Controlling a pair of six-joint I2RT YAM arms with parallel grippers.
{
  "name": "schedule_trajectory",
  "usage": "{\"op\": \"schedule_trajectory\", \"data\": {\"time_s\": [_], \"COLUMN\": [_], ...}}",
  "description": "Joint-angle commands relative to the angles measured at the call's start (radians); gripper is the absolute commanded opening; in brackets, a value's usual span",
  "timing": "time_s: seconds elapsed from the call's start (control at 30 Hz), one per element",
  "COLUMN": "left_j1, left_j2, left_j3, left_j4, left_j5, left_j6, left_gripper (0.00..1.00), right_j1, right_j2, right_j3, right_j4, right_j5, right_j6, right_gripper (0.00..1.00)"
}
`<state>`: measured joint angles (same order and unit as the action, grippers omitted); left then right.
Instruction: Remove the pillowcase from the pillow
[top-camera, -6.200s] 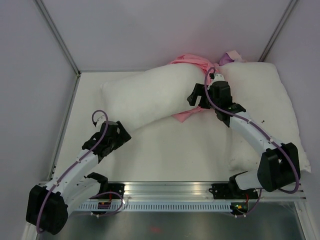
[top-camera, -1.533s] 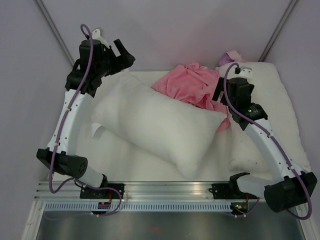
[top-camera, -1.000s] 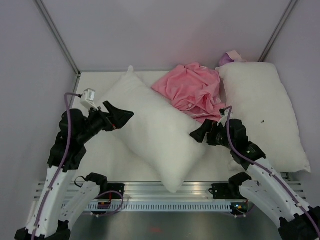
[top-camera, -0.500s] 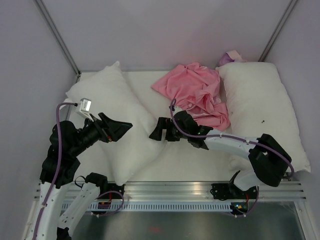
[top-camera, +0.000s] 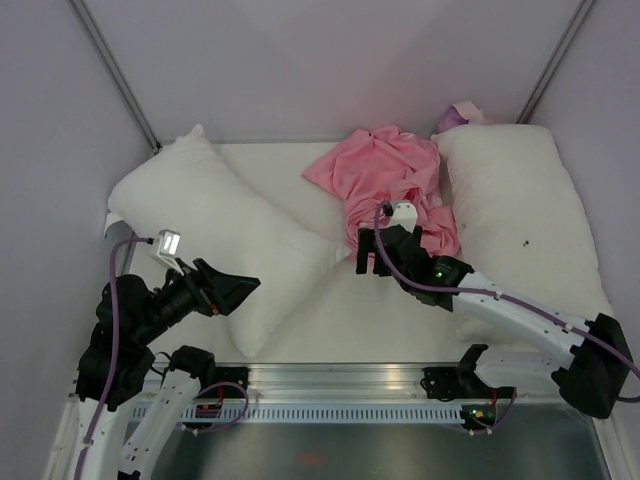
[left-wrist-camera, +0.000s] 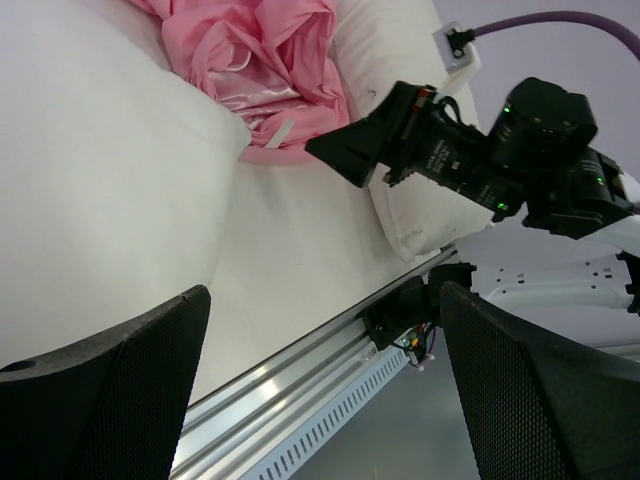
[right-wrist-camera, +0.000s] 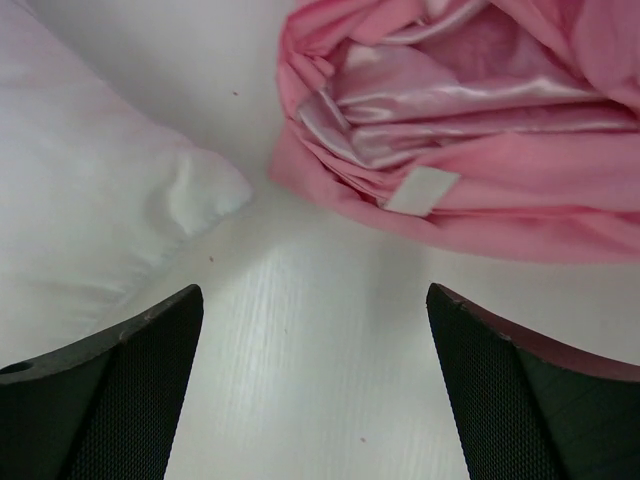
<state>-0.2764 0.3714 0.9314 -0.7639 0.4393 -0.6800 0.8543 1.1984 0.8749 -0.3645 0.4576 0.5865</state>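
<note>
- The table, white, carries everything else; both arms are bolted at its near edge.
- The pillow, plain white and plump, lies slantwise on the left half of the table; one end sits in the far left corner, the other points towards the near edge; it is bare, with no pink cloth on it.
- A second white pillow, with a small dark speck on it, lies along the right side, well apart from the first.
- The pillowcase is a crumpled pink heap at the back middle, between the two pillows; its right side touches the speckled pillow; a corner of the plain pillow ends just beside its near left edge, with a sliver of table between them in the right wrist view.
- The right gripper hangs above that gap; its jaws stand wide apart and hold nothing.
- The left gripper hovers over the near end of the plain pillow; its jaws too are spread wide, with nothing between them.
- A bit of pale purple cloth shows behind the far end of the speckled pillow.
- A small white label lies on the near folds of the pillowcase.
</note>
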Motion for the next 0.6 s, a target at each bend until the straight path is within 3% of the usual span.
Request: {"op": "schedule_trajectory", "data": {"time_s": [0.0,0.3,0.57], "left_j1": [0.0,0.0,0.0], "left_j2": [-0.028,-0.086,-0.173], "left_j3": [-0.063,-0.302,-0.381], "left_j4": [-0.005,0.078,0.13], "left_j5": [0.003,0.065,0.156], "left_j6": [-0.007,-0.059,-0.173], "left_gripper": [1.0,1.0,1.0], "right_j1": [0.002,0.003,0.003], "right_j2": [-0.127,-0.367,-0.439], "right_j3": [-0.077,-0.234,-0.355], "right_j4": [-0.157,-0.229,-0.064], "right_j5": [0.107,0.119,-0.017], "right_j6": [-0.004,0.108,0.18], "right_gripper": [0.98,0.98,0.98]}}
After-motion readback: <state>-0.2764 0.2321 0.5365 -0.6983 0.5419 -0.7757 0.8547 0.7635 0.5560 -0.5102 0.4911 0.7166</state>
